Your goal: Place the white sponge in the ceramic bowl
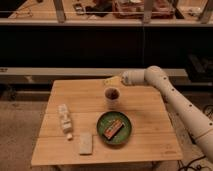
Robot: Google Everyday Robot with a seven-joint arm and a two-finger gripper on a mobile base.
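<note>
The white sponge (86,143) lies flat near the front edge of the wooden table (150,145), left of the bowl. The ceramic bowl (114,127), a shallow dark-green dish, sits at the front middle and holds a brown snack bar (113,129). My gripper (111,80) hangs at the end of the white arm (170,95) over the table's back edge, just above and behind a small white cup (112,96). It is far from the sponge, with nothing seen in it.
A lumpy white bottle (64,119) lies on the left side of the table. The white cup with a dark inside stands behind the bowl. A dark counter with rails runs behind the table.
</note>
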